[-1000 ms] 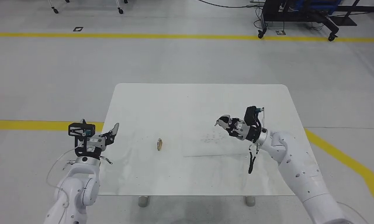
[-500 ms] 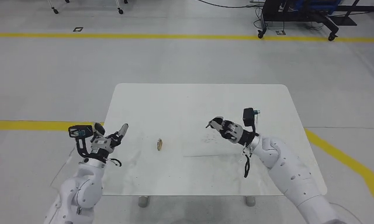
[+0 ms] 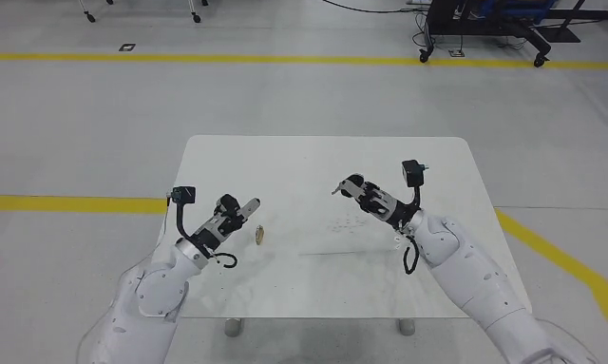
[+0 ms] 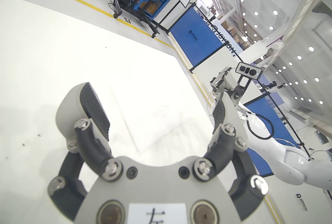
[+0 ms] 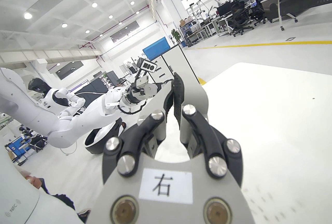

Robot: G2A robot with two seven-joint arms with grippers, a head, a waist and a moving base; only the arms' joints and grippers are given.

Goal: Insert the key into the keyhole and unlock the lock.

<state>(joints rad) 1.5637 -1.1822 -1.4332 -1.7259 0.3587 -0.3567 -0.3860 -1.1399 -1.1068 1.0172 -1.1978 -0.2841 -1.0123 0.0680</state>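
Observation:
A small brass-coloured lock (image 3: 259,234) lies on the white table (image 3: 313,164), left of its middle. My left gripper (image 3: 249,208) hovers just beyond the lock, slightly to its left. In the left wrist view, the left gripper (image 4: 158,105) is open, with bare tabletop between its ribbed pads (image 4: 94,108). My right gripper (image 3: 342,185) is above the table's middle, well to the right of the lock. The right gripper (image 5: 173,95) is shut, pads pressed together, and I cannot make out whether a key is held between them.
Faint scuff marks (image 3: 344,223) dot the table near the right gripper. The table's front edge (image 3: 313,316) lies close behind the arms. One yellow floor line runs up to the table on both sides; the other and the racks (image 3: 494,12) are far from the table.
My left arm has swung in from beyond the table's left edge to over the table near the lock. My right gripper has drifted left and a little farther away.

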